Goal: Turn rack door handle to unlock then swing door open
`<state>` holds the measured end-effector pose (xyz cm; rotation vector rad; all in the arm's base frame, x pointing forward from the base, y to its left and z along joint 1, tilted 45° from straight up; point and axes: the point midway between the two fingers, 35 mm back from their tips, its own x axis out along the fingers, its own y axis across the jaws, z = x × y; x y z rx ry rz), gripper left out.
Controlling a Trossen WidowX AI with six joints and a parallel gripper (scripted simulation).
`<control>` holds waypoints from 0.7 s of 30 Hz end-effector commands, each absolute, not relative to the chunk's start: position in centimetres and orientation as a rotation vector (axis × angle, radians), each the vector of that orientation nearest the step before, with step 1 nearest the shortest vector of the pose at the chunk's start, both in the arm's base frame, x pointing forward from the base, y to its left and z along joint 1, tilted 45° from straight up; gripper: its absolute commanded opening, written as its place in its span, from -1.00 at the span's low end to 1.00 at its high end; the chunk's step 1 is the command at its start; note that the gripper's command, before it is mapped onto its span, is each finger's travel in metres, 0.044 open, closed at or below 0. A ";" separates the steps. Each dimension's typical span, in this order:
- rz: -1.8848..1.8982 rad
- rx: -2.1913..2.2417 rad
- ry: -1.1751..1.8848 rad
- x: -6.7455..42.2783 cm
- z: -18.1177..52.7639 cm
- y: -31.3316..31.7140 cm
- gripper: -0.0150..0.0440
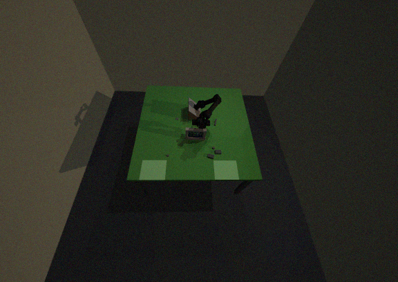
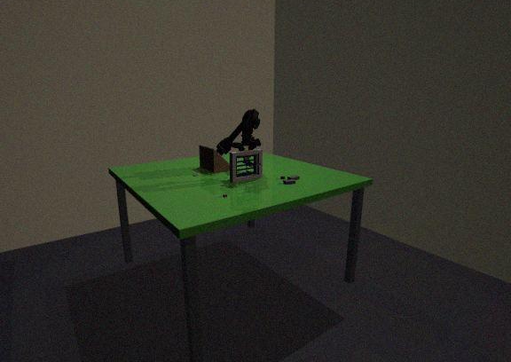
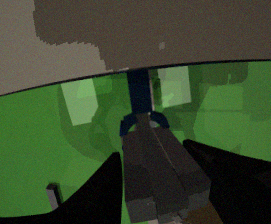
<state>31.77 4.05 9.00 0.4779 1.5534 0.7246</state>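
The rack's pale frame (image 1: 196,139) (image 2: 233,169) (image 3: 81,22) stands upright on the green table (image 1: 235,135) (image 2: 164,196). The door with dark blue bars appears shut in it. The handle (image 3: 148,165), a dark grey block on a dark blue bracket (image 3: 141,92), is on the arm's side of the rack. My gripper (image 1: 202,126) (image 2: 247,148) (image 3: 151,151) is partly open, with its fingers either side of the handle. The left fingertip is close to the handle's left side; no gap shows at the right fingertip. Contact and the handle's exact turn cannot be told.
A brown wedge-shaped box (image 1: 193,115) (image 2: 220,162) stands behind the rack, close to the arm. Small grey blocks (image 1: 218,152) (image 2: 289,182) lie beyond the rack's right side. A small upright piece (image 1: 215,122) (image 3: 52,196) is near the gripper. Another bit (image 1: 167,155) (image 2: 224,195) lies towards the front.
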 end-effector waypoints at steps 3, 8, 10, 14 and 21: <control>0.725 0.486 1.554 31.7 8.9 4.2 -0.14; 0.725 0.486 1.554 31.7 8.9 4.2 -0.25; 0.725 0.486 1.554 31.7 8.9 4.2 -0.30; 0.725 0.486 1.554 31.7 8.9 4.2 -0.39; 0.779 0.432 1.522 31.7 8.9 4.2 -0.42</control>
